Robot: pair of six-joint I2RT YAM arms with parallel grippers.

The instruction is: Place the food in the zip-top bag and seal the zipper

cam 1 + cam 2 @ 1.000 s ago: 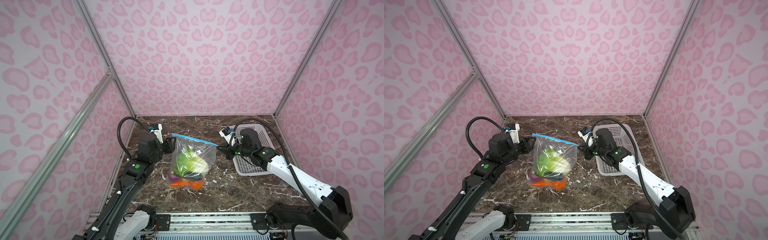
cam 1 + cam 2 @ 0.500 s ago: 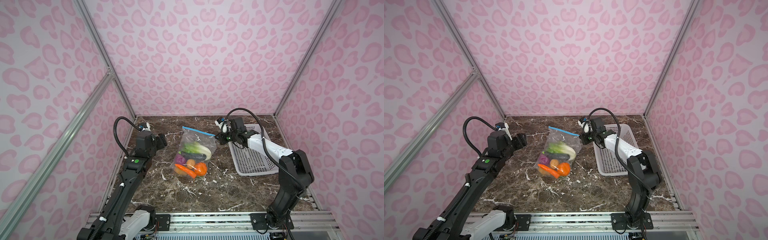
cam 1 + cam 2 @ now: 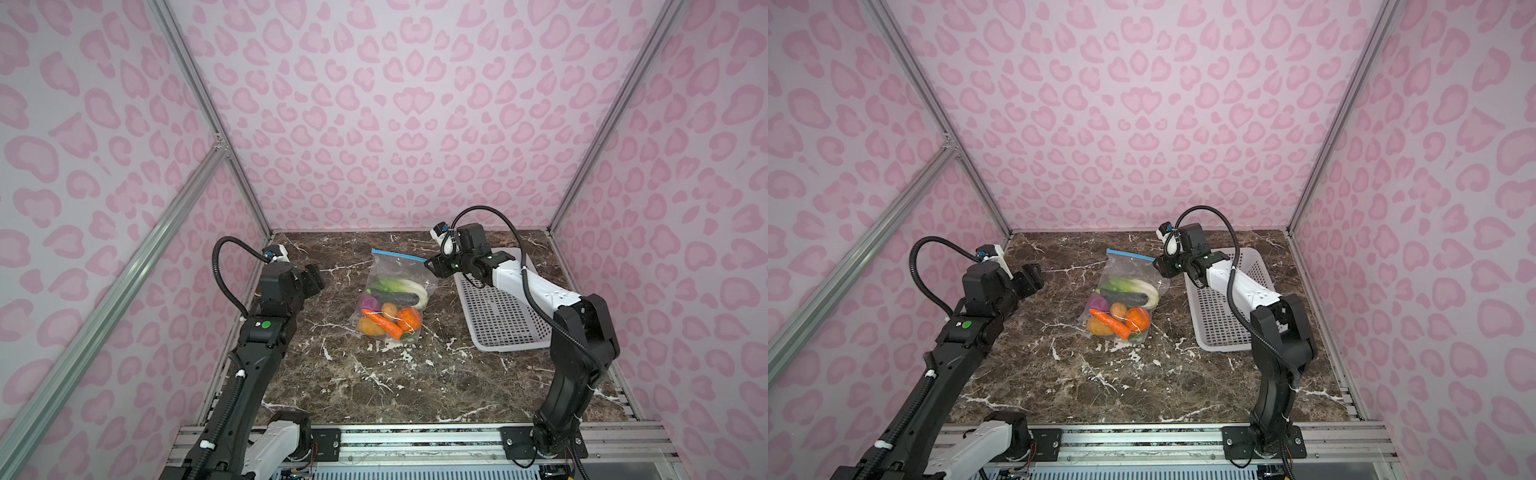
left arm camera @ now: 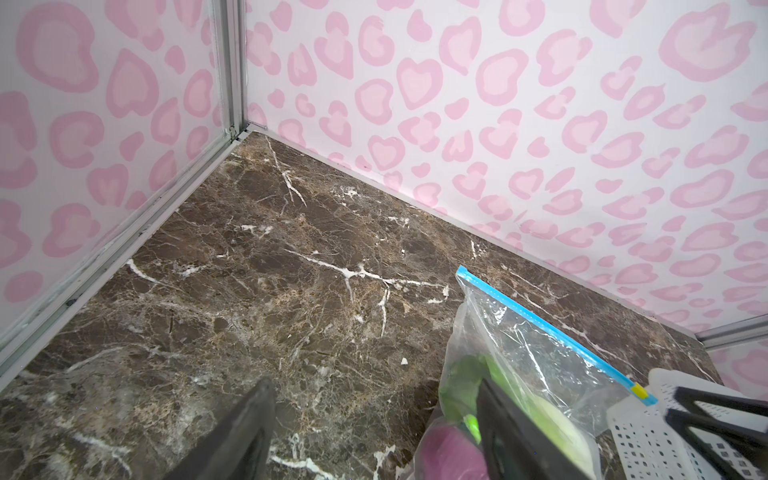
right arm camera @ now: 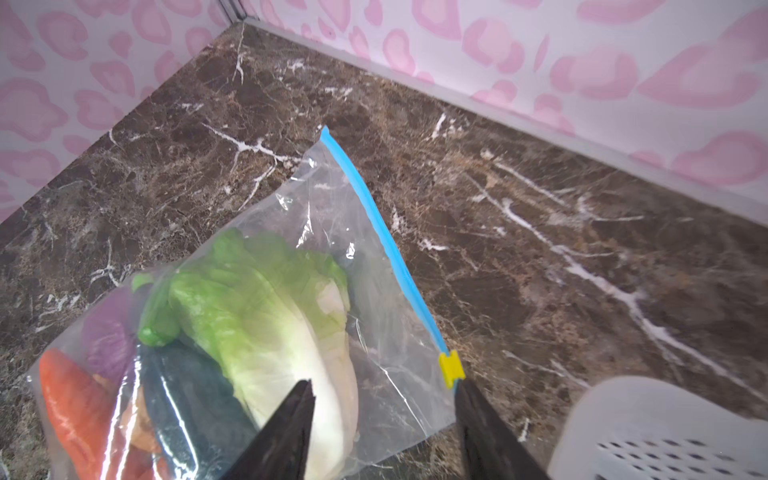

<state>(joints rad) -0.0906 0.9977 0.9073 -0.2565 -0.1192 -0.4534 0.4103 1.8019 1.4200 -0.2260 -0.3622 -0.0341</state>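
Note:
The clear zip-top bag [image 3: 395, 270] [image 3: 1128, 272] lies on the marble table with the food inside: cabbage [image 5: 266, 307], carrot [image 3: 382, 323], purple onion [image 3: 368, 302], orange fruit [image 3: 409, 318], potato [image 3: 371, 327] and dark cucumber [image 3: 395, 297]. The blue zipper [image 5: 374, 212] [image 4: 540, 322] runs unbroken along the bag's far edge to its yellow slider [image 5: 451, 368]. My right gripper [image 5: 384, 383] [image 3: 432, 266] is open over that corner, one fingertip beside the slider. My left gripper [image 4: 374, 384] [image 3: 316, 277] is open and empty, left of the bag.
A white perforated basket [image 3: 505, 347] [image 3: 1221, 345] stands right of the bag, under my right forearm. Pink patterned walls with metal posts close in the table at the back and both sides.
The bag hung between both grippers a second ago; it now lies on the table. My left gripper let go and drew back left. My right gripper has just opened off the zipper end.

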